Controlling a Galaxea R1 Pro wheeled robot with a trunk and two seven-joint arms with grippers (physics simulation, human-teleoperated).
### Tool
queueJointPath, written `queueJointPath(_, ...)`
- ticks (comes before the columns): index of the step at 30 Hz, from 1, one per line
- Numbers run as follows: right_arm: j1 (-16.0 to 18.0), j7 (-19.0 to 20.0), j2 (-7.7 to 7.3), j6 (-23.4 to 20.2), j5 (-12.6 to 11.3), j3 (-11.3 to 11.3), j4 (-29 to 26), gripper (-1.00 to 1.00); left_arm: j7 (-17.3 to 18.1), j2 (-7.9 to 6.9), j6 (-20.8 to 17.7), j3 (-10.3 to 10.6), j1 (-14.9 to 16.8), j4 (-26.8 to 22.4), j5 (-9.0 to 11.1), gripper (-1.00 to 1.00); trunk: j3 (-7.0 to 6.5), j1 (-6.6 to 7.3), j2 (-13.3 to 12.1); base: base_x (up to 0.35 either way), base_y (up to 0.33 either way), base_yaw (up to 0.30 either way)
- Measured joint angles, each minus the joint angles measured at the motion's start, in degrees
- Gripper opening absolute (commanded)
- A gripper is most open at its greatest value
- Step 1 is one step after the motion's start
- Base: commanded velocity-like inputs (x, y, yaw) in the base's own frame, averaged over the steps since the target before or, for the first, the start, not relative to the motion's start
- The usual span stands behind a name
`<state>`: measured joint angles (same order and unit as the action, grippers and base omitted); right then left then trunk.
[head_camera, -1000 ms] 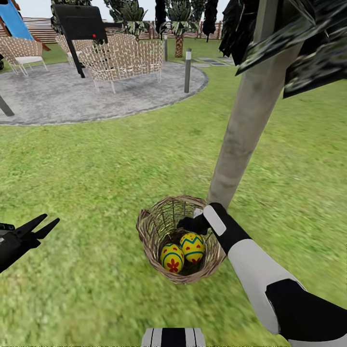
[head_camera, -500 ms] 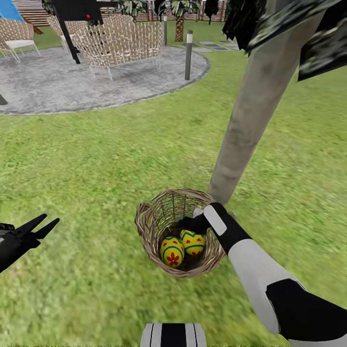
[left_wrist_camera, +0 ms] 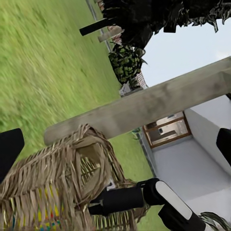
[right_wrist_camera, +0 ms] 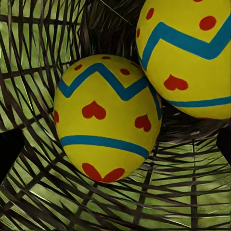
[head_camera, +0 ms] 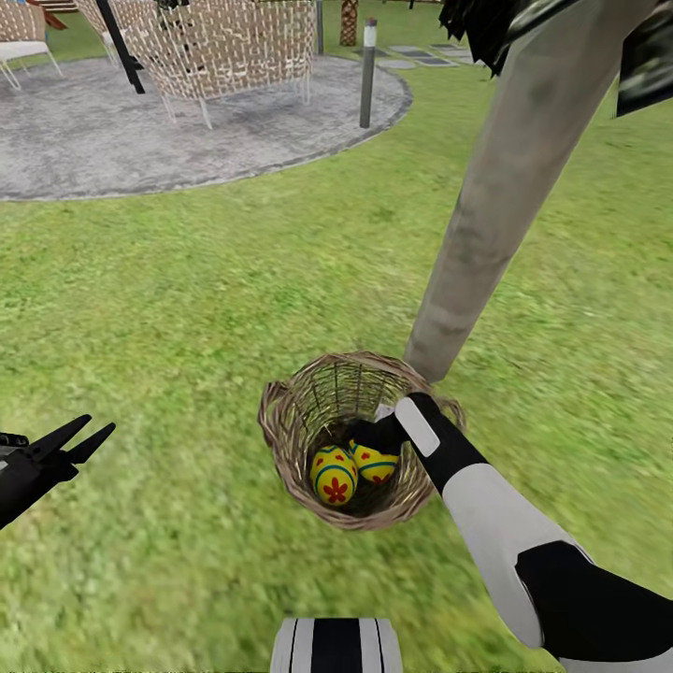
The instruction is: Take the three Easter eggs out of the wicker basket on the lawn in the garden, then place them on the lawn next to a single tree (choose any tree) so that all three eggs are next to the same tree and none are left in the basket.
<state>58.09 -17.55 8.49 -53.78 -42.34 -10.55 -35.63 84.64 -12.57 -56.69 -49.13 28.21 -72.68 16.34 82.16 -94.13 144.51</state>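
Lawn [head_camera: 187,308] all around, green and flat, and your wicker basket [head_camera: 280,439] sits on it near the foot of the tree's pale trunk [head_camera: 505,187]. Two Easter eggs show inside: one facing the head camera [head_camera: 334,475], a second [head_camera: 376,464] just behind it and partly under your right gripper [head_camera: 374,435]. Right wrist view has both close up — one with red hearts [right_wrist_camera: 106,118], the other [right_wrist_camera: 192,53] resting against it. Third egg: can't spot it from these pictures.

Right gripper is down inside the basket rim, just above the eggs. Dark finger edges sit at both sides of the right wrist view, so the jaws look spread and hold nothing.

Handling, my read: eggs are hard, smooth and rounded, so they'll likely squirt out of a pinch near either end. Take the nearer egg across its widest band, fingers square to it. They lean on each other, so expect the second to roll when the first lifts. Basket looks light and could tip or drag if you snag the weave.

Left gripper [head_camera: 79,439] hangs low at your left, well apart from the basket — jaws parted, empty. Further out: grey patio [head_camera: 112,150], wicker chair [head_camera: 234,47], lamp post [head_camera: 367,70].
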Motion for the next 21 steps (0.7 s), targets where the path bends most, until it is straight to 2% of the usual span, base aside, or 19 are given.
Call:
queueJointPath(11, 0.0, 0.2, 0.04, 0.0, 0.0, -0.2, -0.7, 1.00, 0.0, 0.00, 0.0, 0.0, 0.0, 0.0, 0.0, 1.00, 2.44, -0.28, 0.1, 0.000, 0.000, 0.000)
queueJointPath(15, 0.0, 0.3, 0.06, 0.0, 0.1, -0.4, -0.7, 1.00, 0.1, 0.03, 0.0, 0.0, 0.0, 0.0, 0.0, 1.00, 2.44, -0.28, 0.2, 0.000, 0.000, 0.000)
queueJointPath(21, 0.0, 6.7, -0.05, 0.1, 0.6, -0.7, -0.6, 1.00, 0.1, 0.02, 0.0, 0.0, 0.0, 0.0, 0.1, 1.00, 2.89, -0.33, 0.2, 0.000, 0.000, 0.000)
